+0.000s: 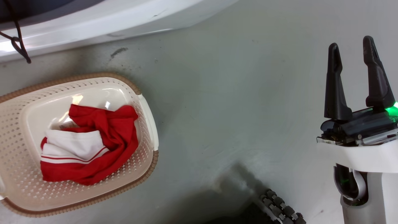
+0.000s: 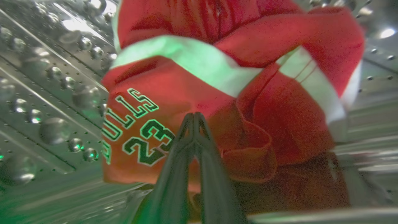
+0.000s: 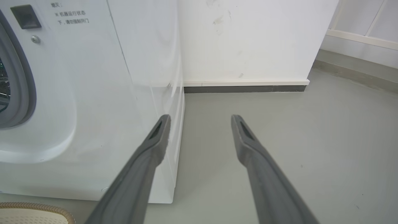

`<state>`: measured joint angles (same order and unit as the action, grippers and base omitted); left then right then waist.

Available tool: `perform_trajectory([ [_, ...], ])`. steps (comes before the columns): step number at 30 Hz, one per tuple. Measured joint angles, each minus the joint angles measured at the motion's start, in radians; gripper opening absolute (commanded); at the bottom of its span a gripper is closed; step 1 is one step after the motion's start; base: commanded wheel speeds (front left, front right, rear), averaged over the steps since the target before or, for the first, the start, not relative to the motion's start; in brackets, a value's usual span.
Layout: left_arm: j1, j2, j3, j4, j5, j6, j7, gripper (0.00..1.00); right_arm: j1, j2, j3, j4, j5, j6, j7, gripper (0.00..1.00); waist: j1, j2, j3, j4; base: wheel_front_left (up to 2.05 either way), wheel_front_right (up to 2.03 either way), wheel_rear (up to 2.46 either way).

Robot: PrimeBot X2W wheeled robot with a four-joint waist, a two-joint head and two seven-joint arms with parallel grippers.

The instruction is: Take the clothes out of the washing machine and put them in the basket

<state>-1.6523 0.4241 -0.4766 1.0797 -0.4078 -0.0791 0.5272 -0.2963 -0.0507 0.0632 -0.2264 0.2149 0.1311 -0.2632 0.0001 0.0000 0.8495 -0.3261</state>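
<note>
Red-and-white clothes (image 1: 93, 146) lie in the basket (image 1: 18, 177). A second red jersey (image 2: 264, 124) sits in the washing machine drum (image 2: 46, 93), with the left gripper (image 2: 194, 116) pressed together against it. The right gripper (image 1: 350, 43) hovers, spread, above the floor (image 1: 217, 109).

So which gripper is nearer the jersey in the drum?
Left. The left gripper, shut, is at the jersey in the drum; the right gripper hangs open outside, over the floor.

**The Tally, Item by Item**

From where I stand there are two red-and-white garments: one garment (image 1: 105, 146) in the single basket (image 1: 93, 76), the other garment (image 2: 279, 124) inside the one washing machine (image 3: 93, 93). There are two grippers, the left gripper (image 2: 194, 114) and the right gripper (image 1: 350, 42), with two fingers each.
</note>
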Motion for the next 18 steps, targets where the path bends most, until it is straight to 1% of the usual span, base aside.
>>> perform_trajectory([
  [4, 0.027, 0.001, 0.001, -0.014, -0.016, -0.018, -0.049, 0.0, 0.009, 0.0, 0.0, 0.008, -0.013, 0.0, 0.0, 1.0, 0.0, 0.0, -0.031, 0.016, 0.0, 0.0, 0.0],
  [10, 0.095, 0.0, -0.009, -0.022, -0.047, -0.042, -0.161, 0.0, 0.014, 0.0, -0.009, 0.025, -0.036, 0.0, 0.0, 1.0, 0.0, 0.0, -0.096, 0.048, 0.0, 0.0, 0.0],
  [14, 0.156, -0.002, -0.034, -0.026, -0.067, -0.049, -0.248, 0.0, 0.027, 0.0, -0.013, 0.037, -0.055, 0.0, 0.0, 1.0, -0.0001, 0.0, -0.148, 0.072, 0.0, 0.0, 0.0],
  [18, 0.248, -0.016, -0.091, -0.063, -0.114, -0.05, -0.328, 0.0, 0.04, 0.001, -0.008, 0.047, -0.07, 0.0, 0.0, 1.0, -0.0002, 0.0001, -0.203, 0.095, 0.0, 0.0, 0.0],
])
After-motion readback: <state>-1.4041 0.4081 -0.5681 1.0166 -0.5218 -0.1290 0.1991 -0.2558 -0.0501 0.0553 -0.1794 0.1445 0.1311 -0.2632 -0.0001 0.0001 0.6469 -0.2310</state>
